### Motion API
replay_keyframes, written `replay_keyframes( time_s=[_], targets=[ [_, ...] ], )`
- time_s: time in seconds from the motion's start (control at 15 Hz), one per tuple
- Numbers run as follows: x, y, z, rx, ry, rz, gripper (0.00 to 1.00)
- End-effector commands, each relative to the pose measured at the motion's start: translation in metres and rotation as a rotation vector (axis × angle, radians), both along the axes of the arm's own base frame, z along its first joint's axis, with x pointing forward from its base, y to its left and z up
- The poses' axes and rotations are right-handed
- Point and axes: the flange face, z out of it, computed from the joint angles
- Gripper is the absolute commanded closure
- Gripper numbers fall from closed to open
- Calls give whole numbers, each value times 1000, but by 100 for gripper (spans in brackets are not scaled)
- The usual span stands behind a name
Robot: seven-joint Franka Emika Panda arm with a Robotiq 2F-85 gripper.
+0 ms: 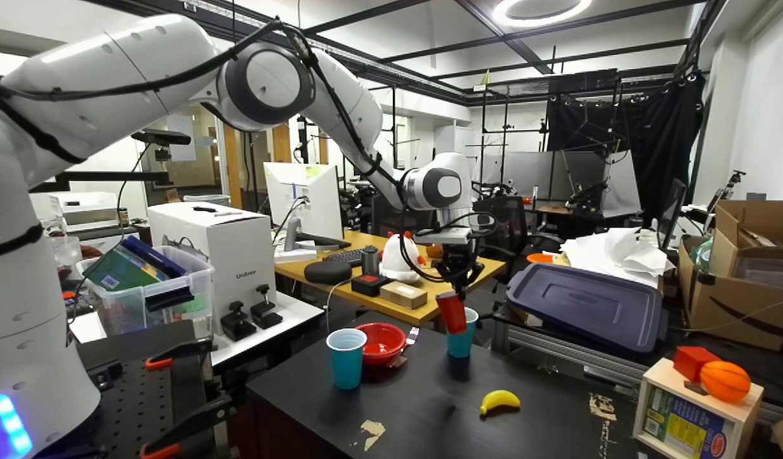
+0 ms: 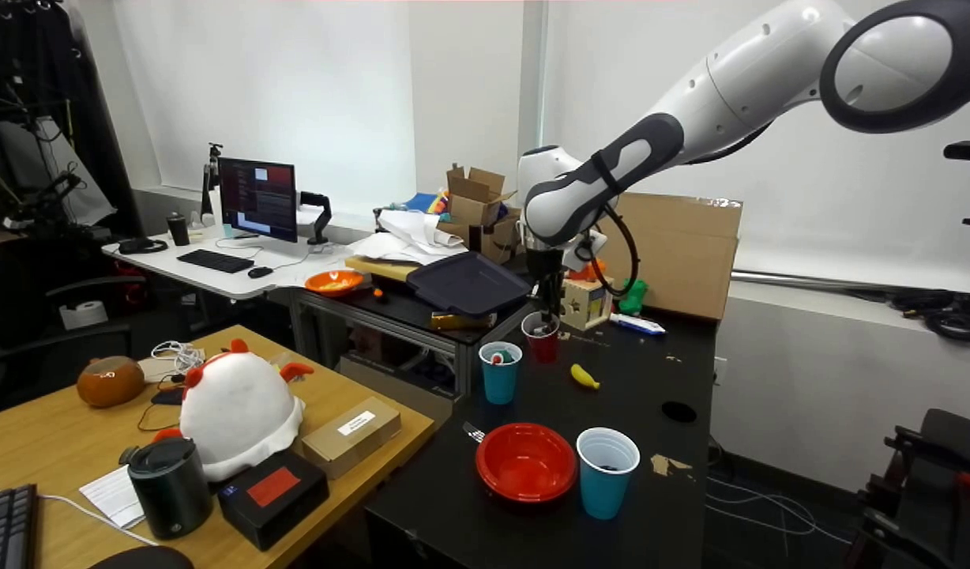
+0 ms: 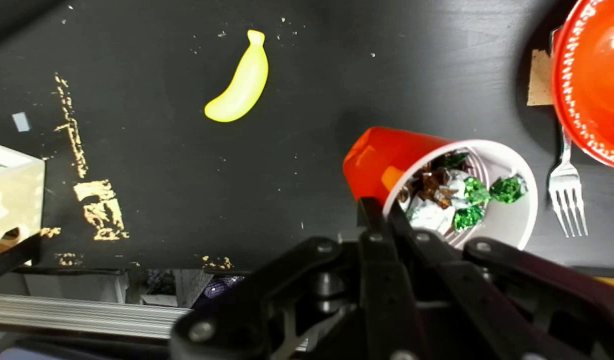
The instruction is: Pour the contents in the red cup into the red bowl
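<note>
Currently, the gripper [image 3: 383,209] pinches the tilted red cup [image 1: 453,313]; slipping could spill shiny pieces [image 3: 439,191] outside the red bowl [image 2: 526,463].

A ring light [image 1: 535,22] glows overhead; beyond the wooden desk [image 2: 35,438], a black curtain [image 1: 669,140] hangs near a white wall [image 1: 764,115].

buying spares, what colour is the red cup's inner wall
White; the red cup's inner wall shows best in the wrist view.
</note>
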Motion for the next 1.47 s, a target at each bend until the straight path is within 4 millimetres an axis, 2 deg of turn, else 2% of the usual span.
replay_keyframes(
  time_s=[0.0,0.27,0.53,0.73,1.2,1.4],
  targets=[
    [-27,25,25,-65,20,8,99],
    [-44,51,32,-90,42,35,99],
    [-56,66,43,-140,35,42,99],
    [-65,78,43,-204,29,20,99],
    [-105,136,5,-272,96,25,99],
    [-114,155,-9,-327,92,42,99]
  ],
)
